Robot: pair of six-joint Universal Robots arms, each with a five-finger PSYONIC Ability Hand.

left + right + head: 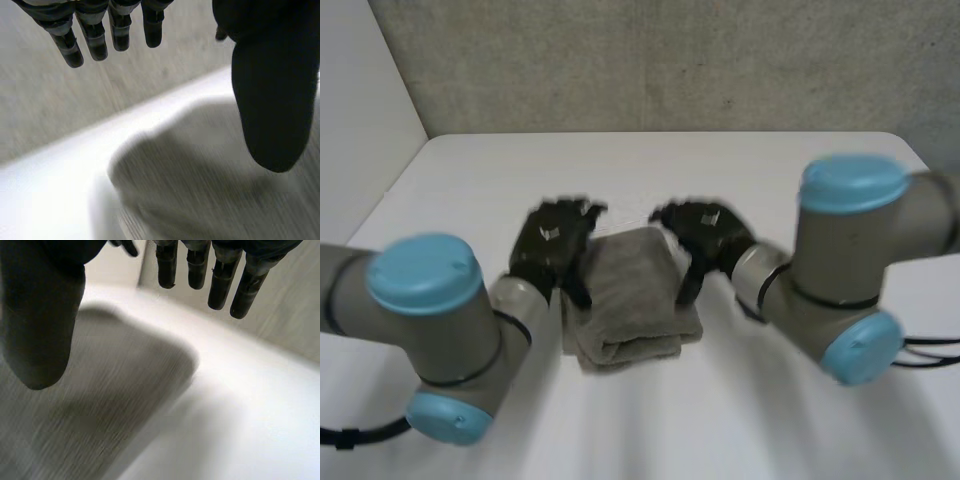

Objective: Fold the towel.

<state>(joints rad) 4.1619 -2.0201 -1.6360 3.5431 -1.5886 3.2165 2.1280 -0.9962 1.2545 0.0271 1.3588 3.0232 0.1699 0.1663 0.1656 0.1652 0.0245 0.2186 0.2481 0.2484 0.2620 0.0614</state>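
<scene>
A grey towel (630,297) lies folded into a thick small bundle in the middle of the white table (650,180). My left hand (552,245) hovers at the bundle's left side, my right hand (705,235) at its right side. In the left wrist view the fingers (95,30) are straight and the thumb (272,100) stands apart above the towel (200,170), holding nothing. In the right wrist view the fingers (220,275) are straight too, the thumb (42,320) above the towel (110,385), with no cloth between them.
A grey wall (660,60) stands behind the table's far edge, and a pale wall (355,120) runs along its left side. Bare table surface surrounds the bundle on all sides.
</scene>
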